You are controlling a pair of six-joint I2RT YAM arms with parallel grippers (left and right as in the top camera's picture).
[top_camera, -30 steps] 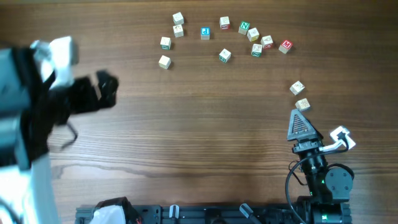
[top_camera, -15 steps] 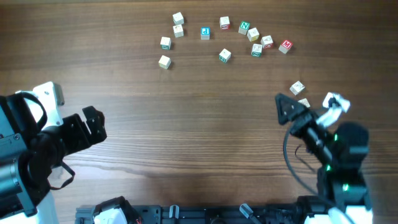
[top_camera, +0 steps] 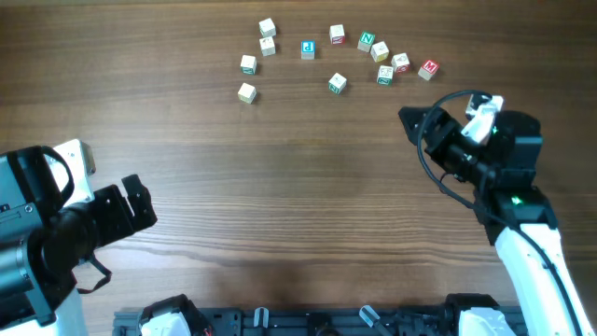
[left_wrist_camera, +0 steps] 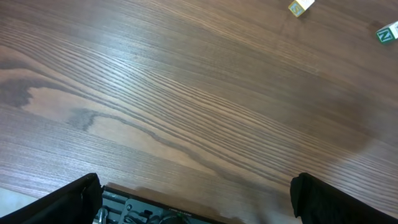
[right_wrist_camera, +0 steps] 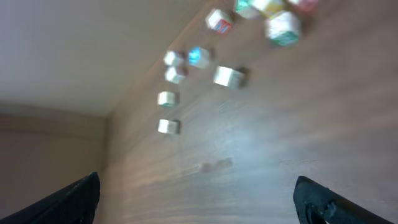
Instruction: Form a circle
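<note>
Circle: the circle (top_camera: 337, 35) is not closed; it is a loose arc of pale letter cubes at the upper middle of the overhead frame, on the desk (top_camera: 298, 205), with one stray cube (top_camera: 338, 84) below the arc
Hidden: the right arm (top_camera: 508, 177) covers part of the desk at the right of the overhead frame
Cut off: the left wrist view shows only two cubes, at its upper right; the frame edge clips the green-letter cube (left_wrist_camera: 387, 32)
Hard to make out: the right wrist view is blurred, with cubes as pale blobs along the top and letters unreadable
Left tool (top_camera: 138, 205): released, jaws wide, nothing between them; lower left of the overhead frame, well apart from the cubes
Right tool (top_camera: 417, 126): released, jaws wide and empty; near the red-letter cube (top_camera: 428, 68) at the arc's right end
Only overhead: the whole arc, with red, green and blue letters
</note>
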